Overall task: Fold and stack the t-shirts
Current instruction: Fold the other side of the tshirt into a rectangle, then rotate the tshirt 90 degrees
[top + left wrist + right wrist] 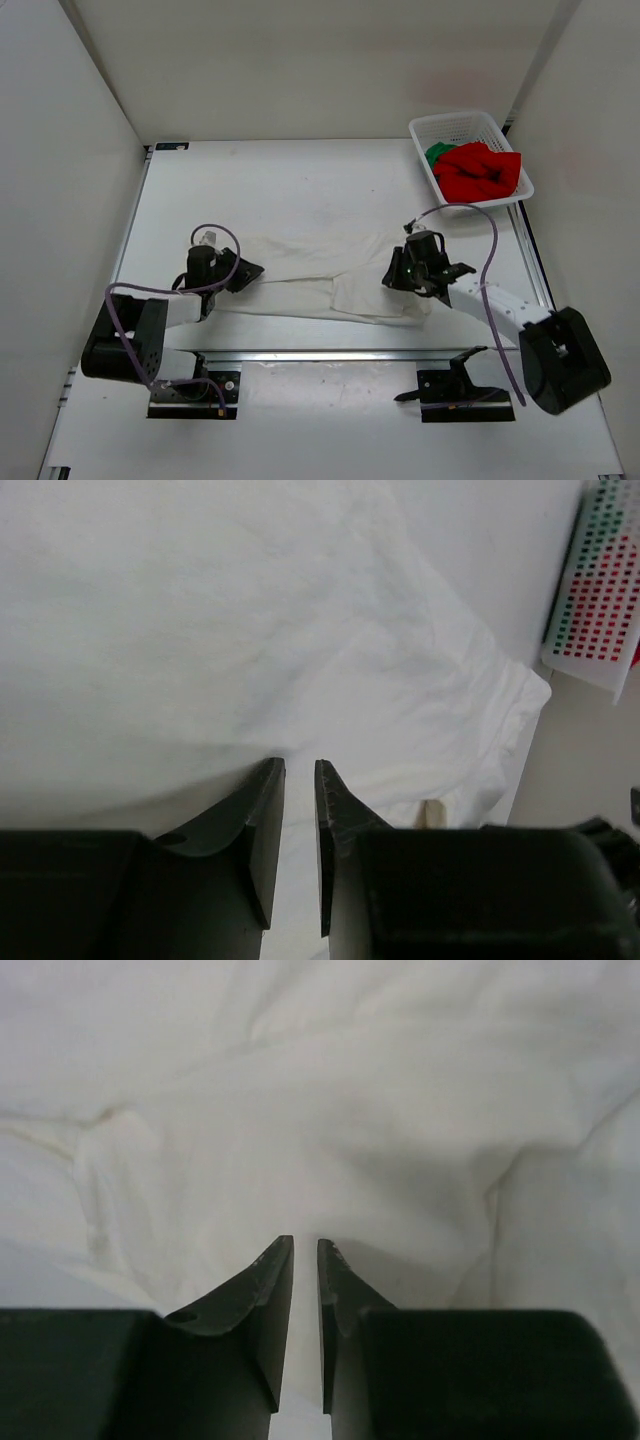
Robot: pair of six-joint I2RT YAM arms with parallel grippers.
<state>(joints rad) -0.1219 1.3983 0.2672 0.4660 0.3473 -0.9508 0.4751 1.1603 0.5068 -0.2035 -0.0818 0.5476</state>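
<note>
Left gripper point(297, 765) at the left end of the white t-shirt point(300, 260), right gripper point(305, 1242) at its right end (jaws barely parted; whether gripping cloth, cannot tell).

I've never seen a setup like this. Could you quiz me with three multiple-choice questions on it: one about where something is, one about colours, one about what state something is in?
1. Where on the table does the white basket stand?
A) near left corner
B) middle, between the arms
C) far right corner

2. Which colours are the shirts in the basket?
A) red and green
B) blue and black
C) only yellow

3. How does the red t-shirt lie?
A) folded in a neat square
B) loosely bunched
C) spread flat on the table

Answers:
1 C, the basket sits at the table's far right corner.
2 A, the red t-shirt and a green t-shirt show inside it.
3 B, the red cloth is rumpled and spills over the rim.
</note>
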